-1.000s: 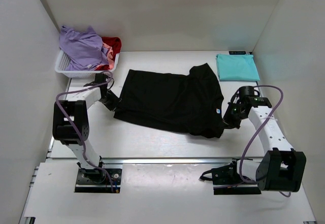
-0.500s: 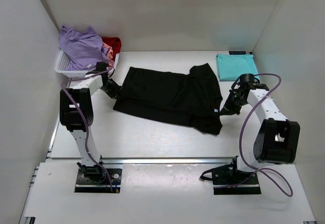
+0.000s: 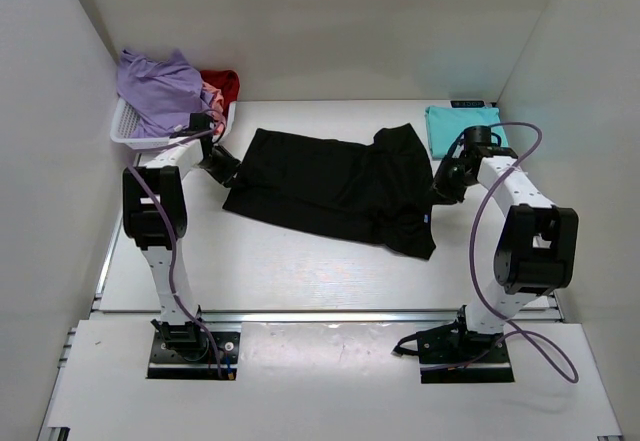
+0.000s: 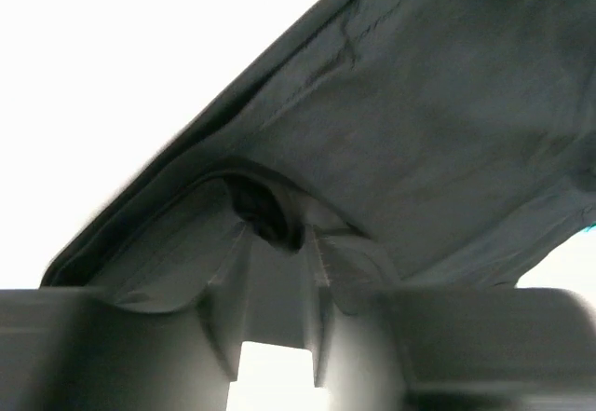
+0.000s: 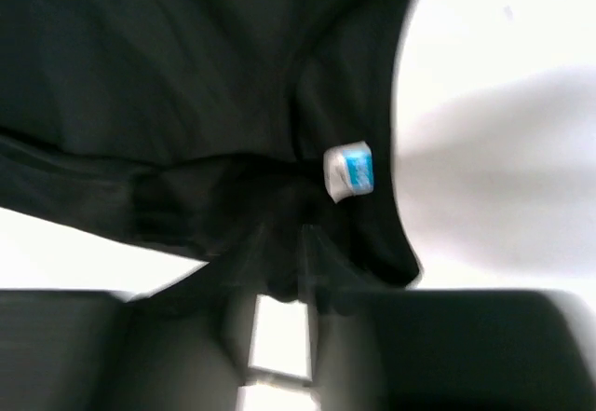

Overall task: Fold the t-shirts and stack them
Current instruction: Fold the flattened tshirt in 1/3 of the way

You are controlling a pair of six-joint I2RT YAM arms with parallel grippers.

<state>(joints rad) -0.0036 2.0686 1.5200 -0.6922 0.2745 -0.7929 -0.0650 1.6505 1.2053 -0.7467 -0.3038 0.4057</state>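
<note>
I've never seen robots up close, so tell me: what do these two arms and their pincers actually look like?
The left arm and right arm match: white links between chunky black joints, on black base plates. A lavender cable loops loosely along each. The left gripper and right gripper are black, two-fingered.

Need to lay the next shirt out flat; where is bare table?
Widest: the near strip of table, between the black t-shirt and the near edge. A narrower strip runs behind it, between basket and teal t-shirt. Crowded at the shirt's ends, by left hand and right hand.
</note>
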